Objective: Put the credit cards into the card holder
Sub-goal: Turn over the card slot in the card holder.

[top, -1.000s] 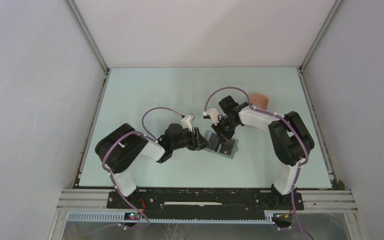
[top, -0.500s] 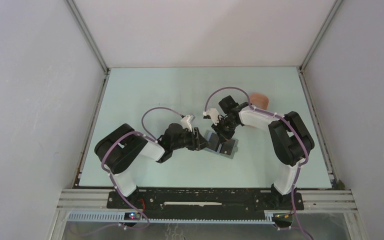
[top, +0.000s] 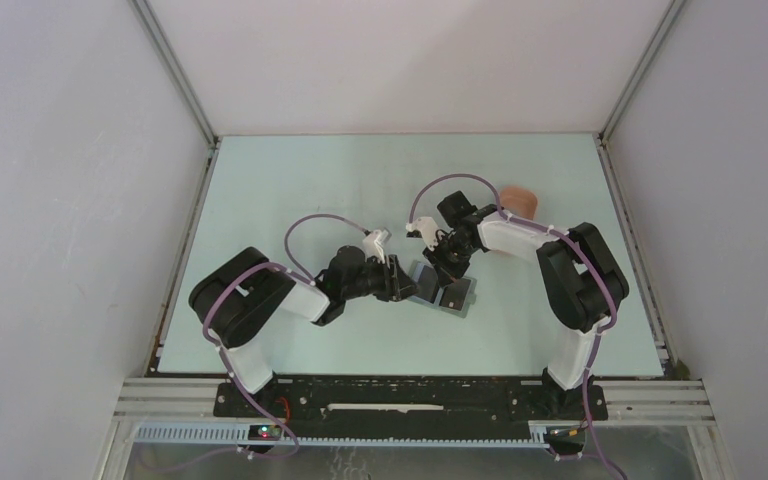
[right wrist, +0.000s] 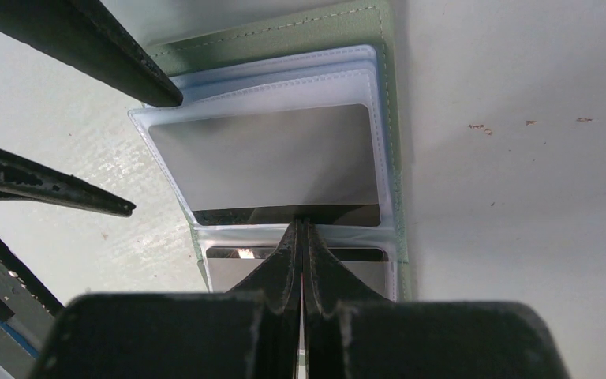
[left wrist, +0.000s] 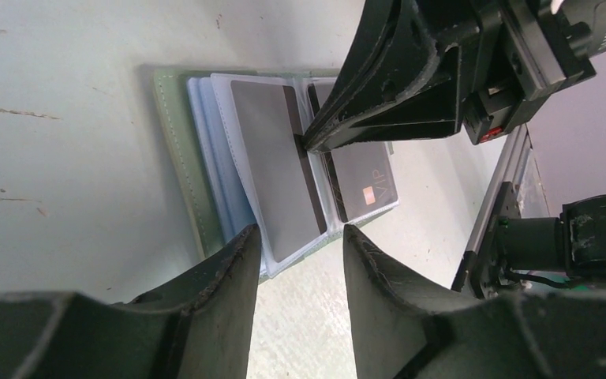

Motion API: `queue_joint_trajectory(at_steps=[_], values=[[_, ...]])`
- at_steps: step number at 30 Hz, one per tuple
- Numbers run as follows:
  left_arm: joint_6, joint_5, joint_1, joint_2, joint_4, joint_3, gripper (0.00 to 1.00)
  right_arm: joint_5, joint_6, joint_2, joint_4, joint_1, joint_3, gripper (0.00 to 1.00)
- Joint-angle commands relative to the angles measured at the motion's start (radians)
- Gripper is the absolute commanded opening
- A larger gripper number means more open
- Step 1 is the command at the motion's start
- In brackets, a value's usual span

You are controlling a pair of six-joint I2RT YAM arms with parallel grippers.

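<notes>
Card holder [right wrist: 284, 35] lies open & flat on the table [top: 290, 200], right under the tip of the right end effector [right wrist: 301, 225] & just ahead of the left end effector [left wrist: 300, 260]. The two end effectors come at it from opposite sides & nearly meet over it.

Right end effector: fingers pressed together, nothing btwn them. The joined tip bears down at the holder's centre fold, on the dark-stripe edge of the grey card [right wrist: 268, 158]. That card sits in a clear plastic sleeve on the half of the holder beyond the tip, stripe side nearest the tip. Can't tell if it's fully seated in the sleeve.

A 2nd card [left wrist: 367, 181], darker, w/ "VIP" & a small orange square, lies in a pocket on the other half of the holder, on the near side of the right end effector's tip & partly hidden by it.

Left end effector: fingers [left wrist: 221, 276] apart, nothing clamped. The free edge of the clear sleeve lies just ahead of the gap. From the right wrist view one finger reaches the sleeve's corner by the green cover & the other sits off the sleeve's edge over bare table. Can't tell if either touches.

Pink tray [top: 522, 197] sits well behind the right end effector, partly hidden by that arm.
</notes>
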Motion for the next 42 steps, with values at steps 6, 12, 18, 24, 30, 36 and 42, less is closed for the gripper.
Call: queue_joint_trajectory(at_steps=[6,12,18,24,30,36,42], values=[[-0.056,0.085,-0.012,-0.005,0.087,0.064,0.47,-0.036,0.01,-0.035,-0.001,-0.016,0.028,0.0],[-0.082,0.109,-0.022,0.011,0.112,0.084,0.47,-0.1,0.006,-0.077,-0.012,-0.047,0.028,0.04],[-0.102,0.113,-0.04,0.036,0.129,0.105,0.47,-0.163,-0.016,-0.122,-0.04,-0.076,0.03,0.09],[-0.104,0.113,-0.057,0.052,0.114,0.129,0.48,-0.223,-0.061,-0.183,-0.12,-0.142,0.051,0.15],[-0.104,0.121,-0.101,0.089,0.075,0.189,0.49,-0.289,-0.07,-0.268,-0.151,-0.244,0.051,0.15],[-0.116,0.127,-0.189,0.203,-0.01,0.332,0.52,-0.342,-0.063,-0.365,-0.17,-0.353,0.049,0.16],[-0.063,0.087,-0.199,0.107,-0.048,0.317,0.52,-0.413,-0.061,-0.456,-0.175,-0.459,0.039,0.16]])
